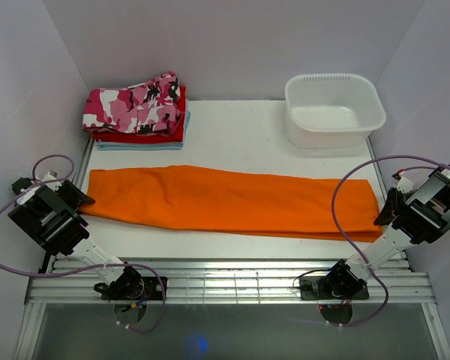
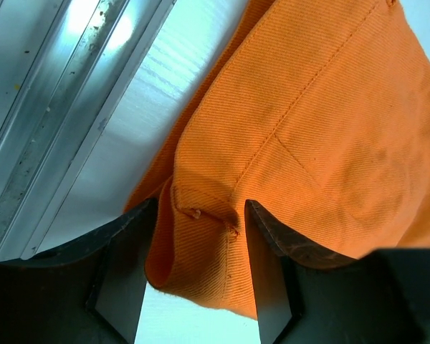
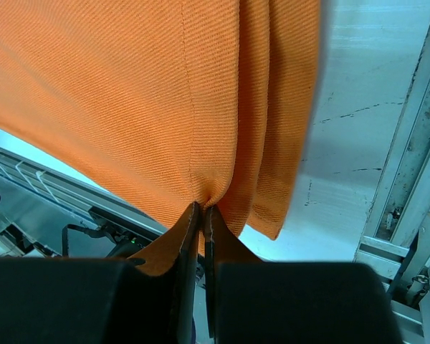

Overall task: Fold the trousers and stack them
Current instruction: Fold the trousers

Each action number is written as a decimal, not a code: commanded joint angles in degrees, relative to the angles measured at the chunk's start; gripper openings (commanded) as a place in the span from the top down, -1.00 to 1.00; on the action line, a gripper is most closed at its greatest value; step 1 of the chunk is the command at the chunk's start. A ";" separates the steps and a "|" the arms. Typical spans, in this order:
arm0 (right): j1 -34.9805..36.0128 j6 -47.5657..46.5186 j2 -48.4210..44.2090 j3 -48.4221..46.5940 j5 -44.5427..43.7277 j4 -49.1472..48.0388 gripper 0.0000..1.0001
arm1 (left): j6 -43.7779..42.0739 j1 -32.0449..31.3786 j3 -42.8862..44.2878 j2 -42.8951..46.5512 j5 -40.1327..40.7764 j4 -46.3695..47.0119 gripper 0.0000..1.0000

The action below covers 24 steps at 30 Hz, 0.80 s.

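The orange trousers (image 1: pixel 232 201) lie flat in a long band across the table, left to right. At their left end, my left gripper (image 1: pixel 82 201) stands open, jaws wide apart on either side of a stitched corner of the trousers (image 2: pixel 330 129); the cloth rests loosely between the fingers (image 2: pixel 269 251). My right gripper (image 1: pixel 380 220) is at the right end, shut on a pinch of the trousers' edge (image 3: pixel 129 93). From that pinch the cloth runs in folds to the left along the table.
A white tub (image 1: pixel 334 112) stands at the back right. A folded stack (image 1: pixel 139 112) sits at the back left, with a pink camouflage garment over red and light blue ones. Metal rails (image 1: pixel 225 281) run along the near edge. White walls enclose the table.
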<state>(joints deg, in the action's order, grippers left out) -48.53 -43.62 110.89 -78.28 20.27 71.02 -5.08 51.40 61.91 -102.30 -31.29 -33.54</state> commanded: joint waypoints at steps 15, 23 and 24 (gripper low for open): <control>-6.75 -2.00 -0.15 -3.54 -2.78 -11.52 0.84 | 1.82 1.16 -2.23 -1.67 5.88 1.45 -0.28; -7.98 -2.35 0.29 -4.95 -5.42 -12.75 0.85 | 2.45 1.16 -1.09 -2.99 8.52 1.72 -0.29; -8.15 -2.44 0.38 -4.86 -5.77 -13.10 0.85 | 2.53 1.16 -1.00 -2.82 8.79 1.72 -0.29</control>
<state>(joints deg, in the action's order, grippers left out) -48.64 -43.64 110.89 -78.17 18.98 70.52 -2.72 51.88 61.65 -102.32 -30.09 -33.69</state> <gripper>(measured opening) 0.086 0.637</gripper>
